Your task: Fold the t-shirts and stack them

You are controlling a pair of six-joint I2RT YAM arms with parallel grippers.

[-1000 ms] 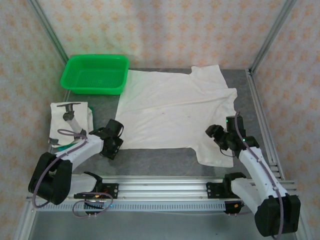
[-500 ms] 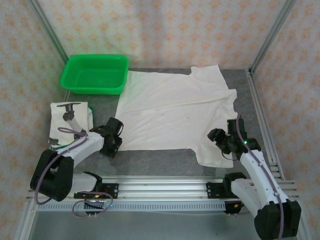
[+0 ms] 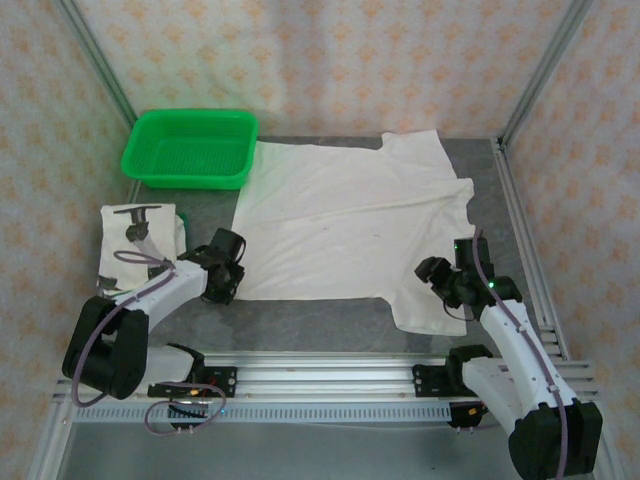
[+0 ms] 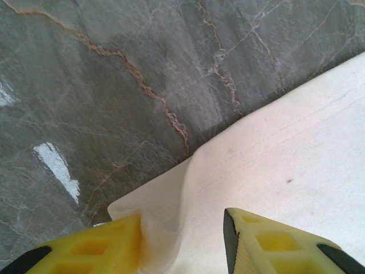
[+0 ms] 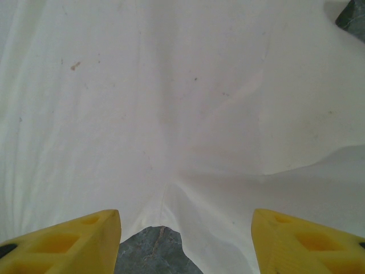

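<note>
The open shirt (image 3: pixel 350 215) lies flat in the middle of the table (image 3: pixel 320 320), its long axis running left to right: hem at the left, collar and sleeves at the right. A folded shirt (image 3: pixel 160 230) sits at the near left, with the basket (image 3: pixel 190 148) beyond it at the far left. The left gripper (image 4: pixel 182 242) is down at the near-left hem corner. Its jaws stand partly open with that corner between them, and the cloth bunches against the left finger (image 4: pixel 97 242) without being pinched flat. The right gripper (image 5: pixel 185 240) hangs partly open over the near-right part of the shirt, straddling the notch where the near sleeve meets the body, and holds nothing. So each arm is nearest its own end of the near long edge, and the rest of the shirt lies away from both grippers, toward the far side. My judgement is that the coming fold depends on both grips landing along that one edge, so the cloth can be carried across its short axis. The left jaws need to finish closing on the corner first.
</note>
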